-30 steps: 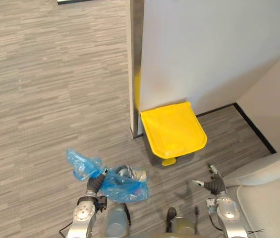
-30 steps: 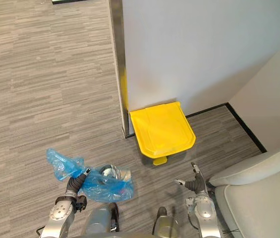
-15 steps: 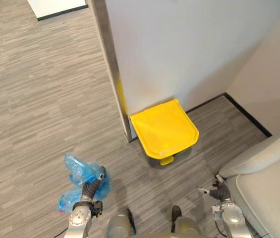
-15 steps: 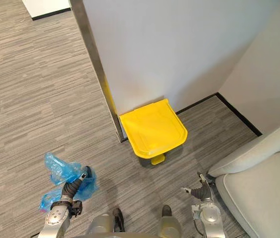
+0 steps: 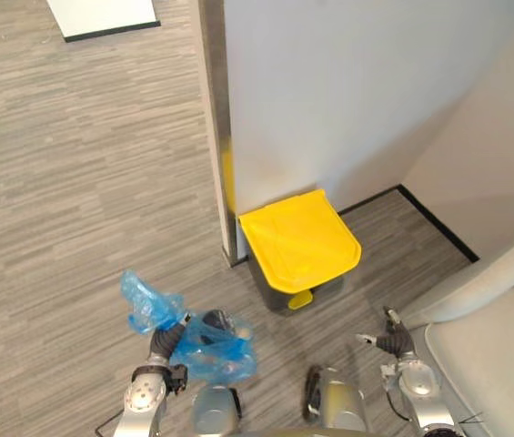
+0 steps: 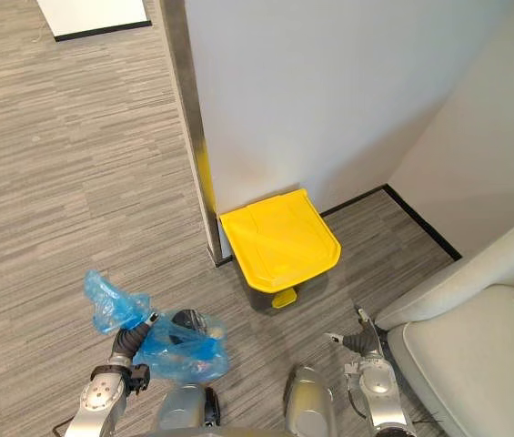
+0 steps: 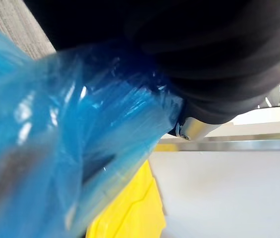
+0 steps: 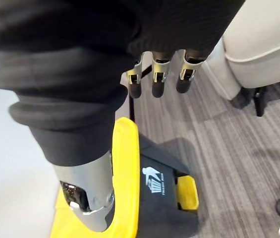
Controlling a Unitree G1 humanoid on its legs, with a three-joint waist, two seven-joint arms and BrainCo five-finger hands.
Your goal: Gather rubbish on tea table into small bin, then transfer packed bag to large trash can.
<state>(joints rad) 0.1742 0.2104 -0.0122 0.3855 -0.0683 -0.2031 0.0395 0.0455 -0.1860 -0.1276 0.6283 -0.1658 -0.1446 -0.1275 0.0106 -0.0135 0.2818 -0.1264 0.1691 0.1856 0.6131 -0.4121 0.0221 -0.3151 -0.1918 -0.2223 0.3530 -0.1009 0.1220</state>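
Blue rubbish bag [image 5: 209, 355] hangs from the left hand [image 5: 166, 343], whose fingers are closed round its gathered neck. Loose film flares above the grip and the filled belly sags just beside the wrist. It looks light, soft and slippery, so the bunched neck is the sound hold. Ahead, well apart, stands the yellow-lidded pedal bin [image 5: 299, 241], lid down. Right hand [image 5: 391, 342] hovers empty, fingers relaxed.
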